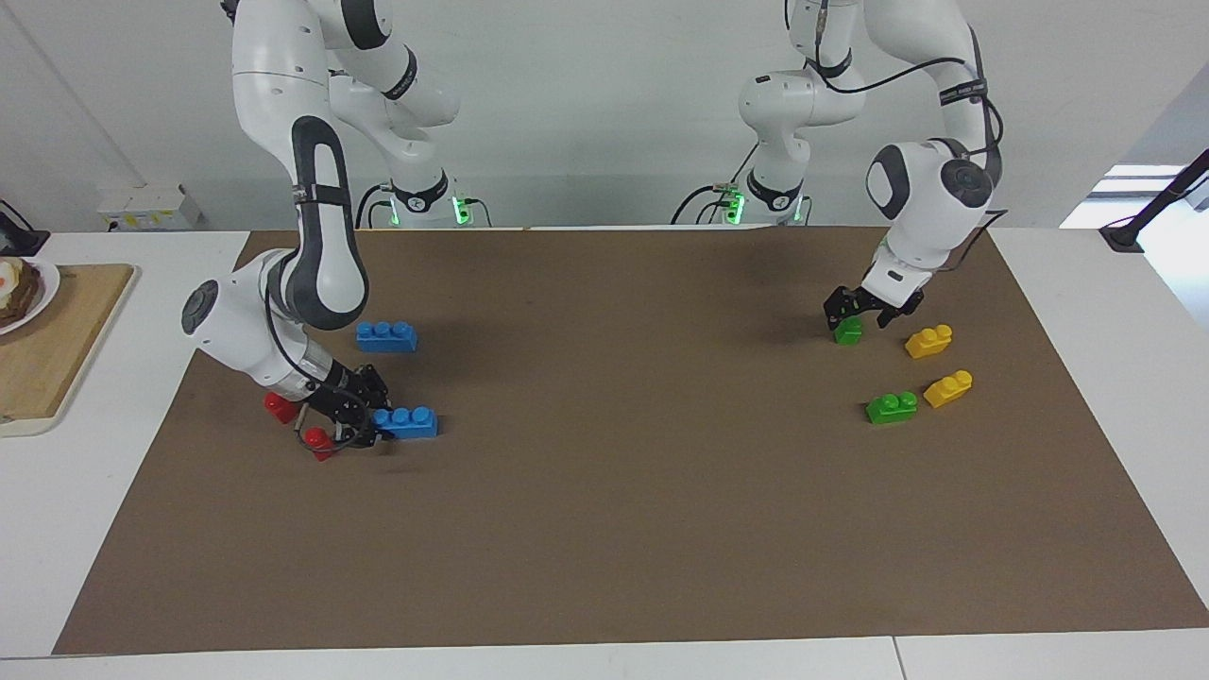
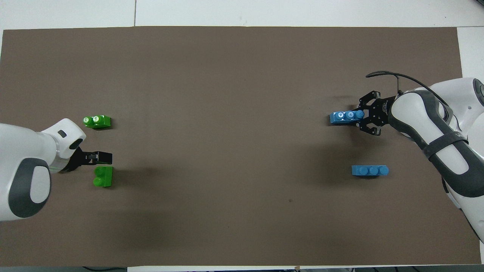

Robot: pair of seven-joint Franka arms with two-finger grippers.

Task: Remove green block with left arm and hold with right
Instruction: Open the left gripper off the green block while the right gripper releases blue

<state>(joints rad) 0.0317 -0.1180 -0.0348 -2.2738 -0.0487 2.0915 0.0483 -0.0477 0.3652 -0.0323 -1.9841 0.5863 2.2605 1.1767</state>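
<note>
A green block [image 1: 848,331] [image 2: 103,176] lies on the brown mat [image 1: 614,491] at the left arm's end. My left gripper [image 1: 858,316] [image 2: 104,158] is open and empty, just above this block and not touching it. A second green block [image 1: 892,407] [image 2: 97,121] stands farther from the robots, studs up. My right gripper [image 1: 373,420] [image 2: 363,116] is low over the mat at the right arm's end, shut on one end of a blue three-stud brick [image 1: 408,421] [image 2: 343,117].
Two yellow blocks [image 1: 928,341] [image 1: 948,388] sit beside the green ones; the left arm hides them from overhead. A second blue brick [image 1: 386,336] [image 2: 369,170] lies nearer the robots. Two red pieces [image 1: 280,406] [image 1: 319,441] lie by the right gripper. A wooden board [image 1: 57,349] lies off the mat.
</note>
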